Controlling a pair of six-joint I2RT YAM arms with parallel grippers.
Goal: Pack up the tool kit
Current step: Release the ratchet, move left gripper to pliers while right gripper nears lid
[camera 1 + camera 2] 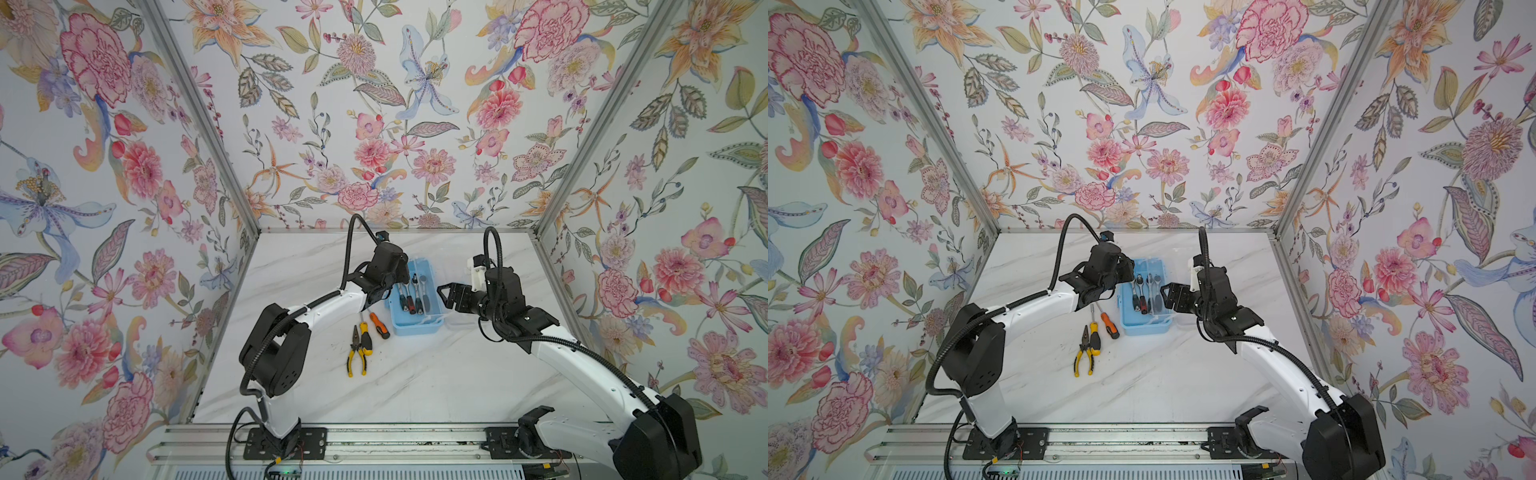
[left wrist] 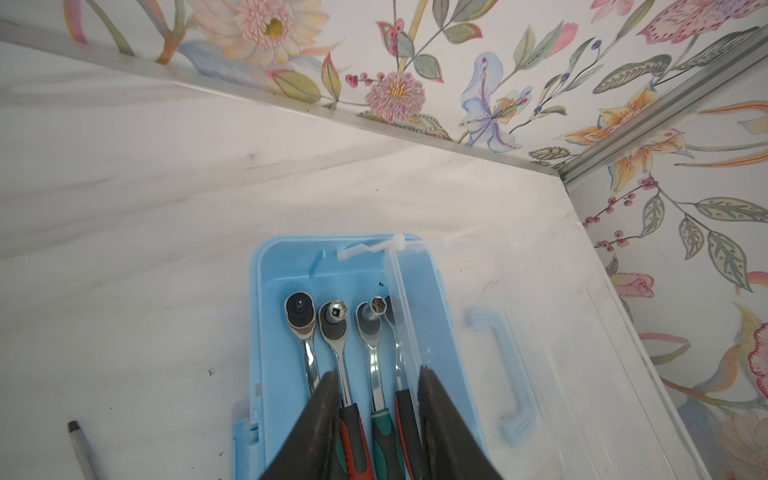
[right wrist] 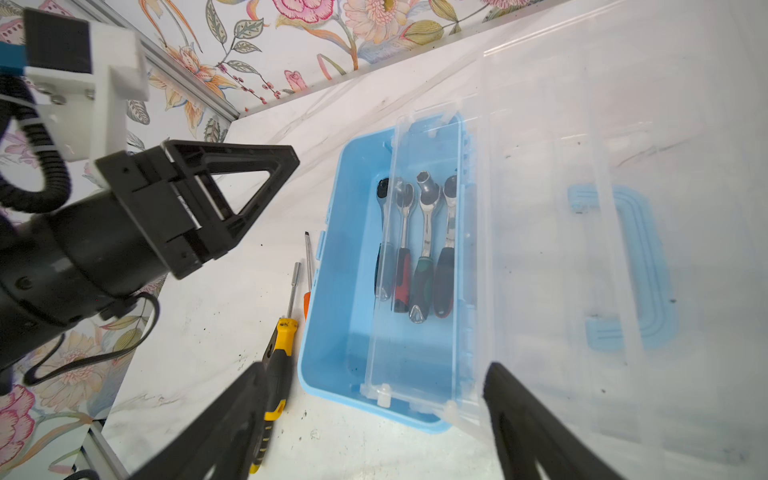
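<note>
Toolbox [image 1: 415, 328], blue, sits on tabletop [image 1: 415, 382] toward the back, clear lid [image 3: 582, 124] lying open on its right. Four ratchets [image 2: 333, 318] lie side by side inside. Left fingers [image 2: 320, 415] are apart, high above the toolbox. Right fingers [image 3: 523, 415] are wide apart, empty, over the hinge side. Pliers [image 1: 356, 353] and two screwdrivers [image 1: 380, 325] lie just left of the toolbox.

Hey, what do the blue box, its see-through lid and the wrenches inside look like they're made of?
Blue box: moulded plastic, likely; opaque, smooth, soft sheen.
Lid: clear plastic; the table shows through it.
Wrenches: polished, probably chromed steel, mirror glints; handles look like rubbery plastic, matt.
</note>
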